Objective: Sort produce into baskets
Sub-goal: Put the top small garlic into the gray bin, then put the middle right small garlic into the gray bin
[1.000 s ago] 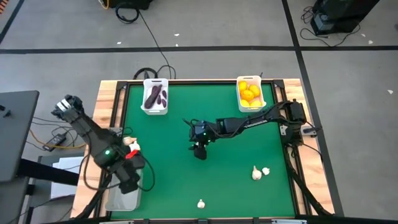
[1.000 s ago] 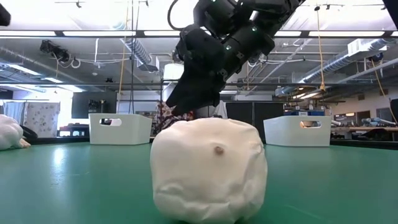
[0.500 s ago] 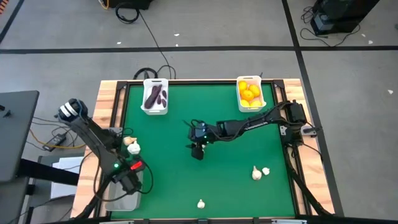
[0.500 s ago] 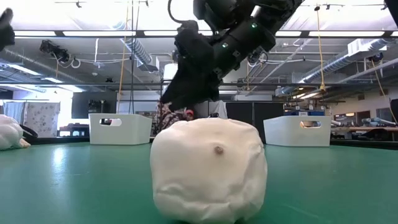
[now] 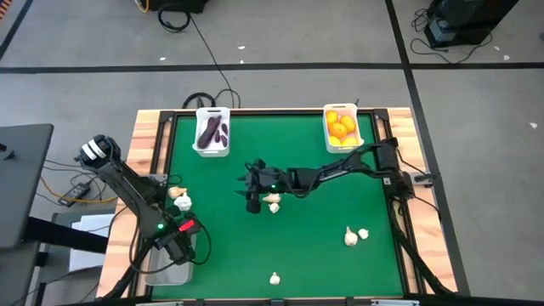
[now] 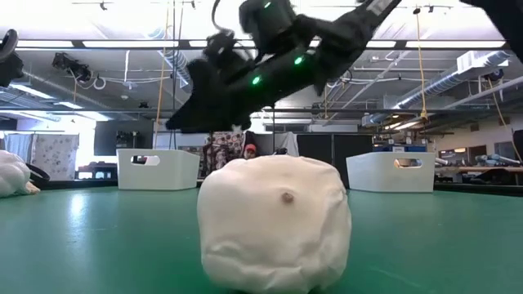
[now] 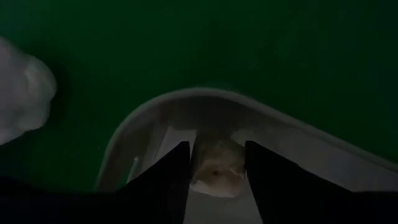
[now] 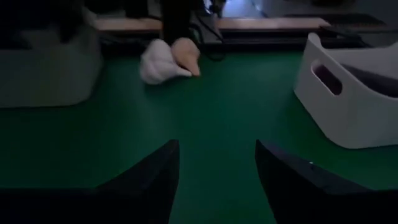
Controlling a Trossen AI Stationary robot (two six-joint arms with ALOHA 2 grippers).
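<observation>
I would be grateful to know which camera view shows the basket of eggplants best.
The high view: it looks straight into the white basket and shows the purple eggplants inside. The low view shows only a basket wall; the right wrist view shows a side and handle slot; the left wrist view misses it.

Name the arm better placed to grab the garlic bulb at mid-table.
Right. The right gripper hangs open beside the mid-table garlic bulb; the left gripper is over the clear bin with garlic between its fingers.
</observation>
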